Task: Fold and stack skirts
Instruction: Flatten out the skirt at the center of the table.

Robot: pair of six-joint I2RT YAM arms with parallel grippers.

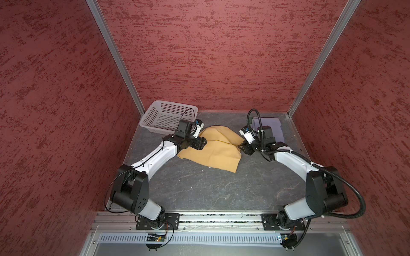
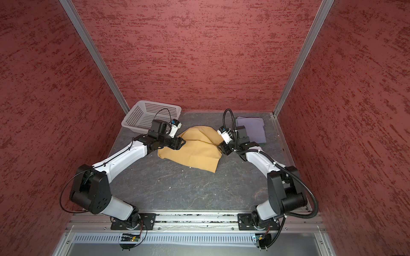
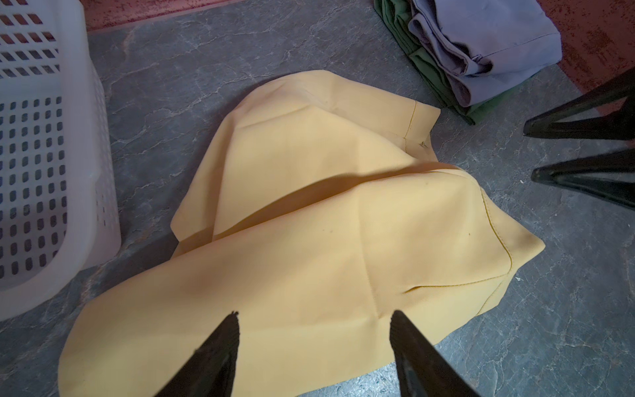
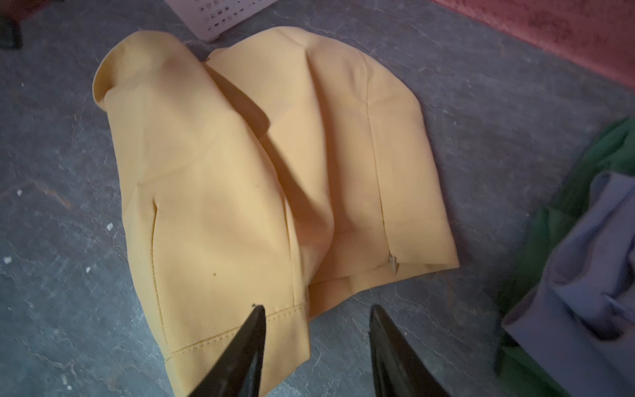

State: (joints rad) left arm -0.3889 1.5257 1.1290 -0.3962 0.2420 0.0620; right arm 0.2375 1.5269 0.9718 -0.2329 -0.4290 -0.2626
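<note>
Since the yellow skirt [image 1: 213, 150] lies rumpled mid-table with its length running left to right, I have the left gripper [image 3: 314, 314], jaws apart, over its left end and the right gripper [image 4: 318, 307], also apart, at its right-hand waistband [image 4: 220, 338].

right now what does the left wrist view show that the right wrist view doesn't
Only the left wrist view: the left gripper, open above the yellow skirt, and the white basket with its long side wall. Only the right wrist view: how the right gripper sits, open, one finger over the skirt's stitched edge, the other over bare table. Both: the yellow skirt partly folded over itself, some of the basket, and the lavender skirt stacked on the green skirt.
</note>
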